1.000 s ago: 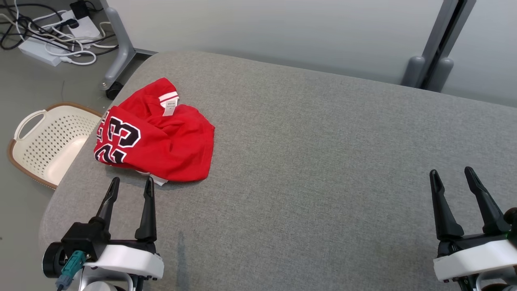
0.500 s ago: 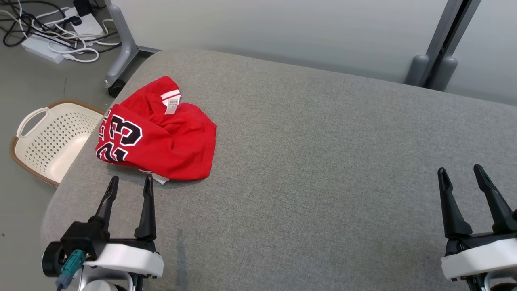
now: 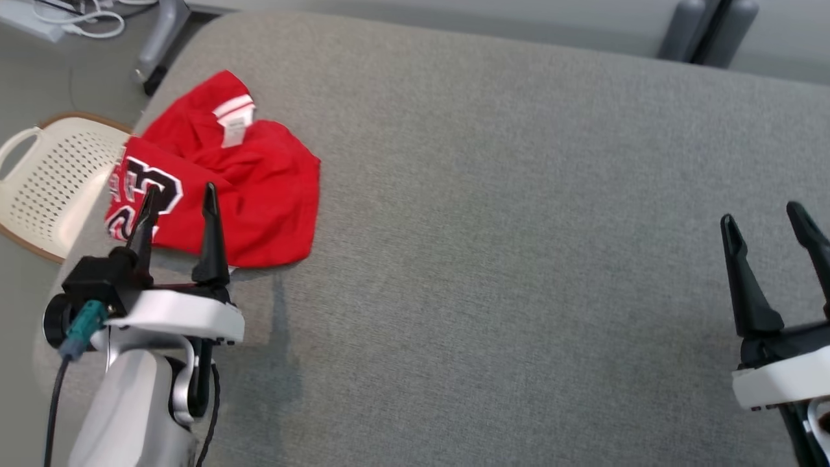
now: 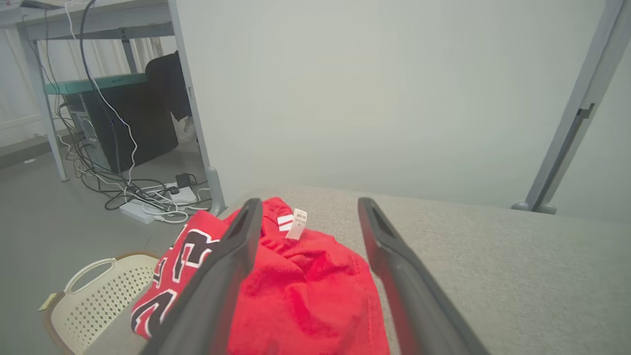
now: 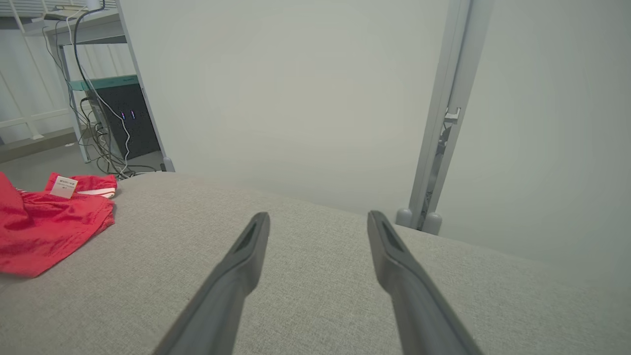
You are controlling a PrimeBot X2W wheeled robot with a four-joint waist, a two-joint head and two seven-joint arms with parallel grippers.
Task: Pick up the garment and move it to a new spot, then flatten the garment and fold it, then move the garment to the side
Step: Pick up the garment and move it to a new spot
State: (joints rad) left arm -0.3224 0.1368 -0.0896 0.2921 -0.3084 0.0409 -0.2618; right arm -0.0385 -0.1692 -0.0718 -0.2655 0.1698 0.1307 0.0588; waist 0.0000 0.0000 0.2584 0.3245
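Observation:
The garment [image 3: 259, 188] is a crumpled red jersey with a black and white number and a white tag, lying near the left edge of the grey padded table [image 3: 493, 214]. My left gripper [image 3: 180, 189] stands open, its fingertips over the jersey's near edge with nothing held. In the left wrist view the garment [image 4: 305, 286] lies between and under the spread fingers [image 4: 222, 276]. Far to the right, my right gripper [image 3: 765, 217] hangs open over bare table. The right wrist view has the garment [image 5: 49, 222] at far left and the open gripper [image 5: 318, 217] above grey fabric.
A cream laundry basket [image 3: 45, 181] sits on the floor just left of the table, also in the left wrist view as a basket [image 4: 93, 301]. Cables and a power strip [image 4: 148, 204] lie on the floor beyond. Grey frame posts [image 3: 710, 29] stand behind the table.
The head camera has tilted down, shifting the whole picture. My left gripper has reached forward so its tips now overlap the garment's near edge. The right gripper has shifted a little, still open.

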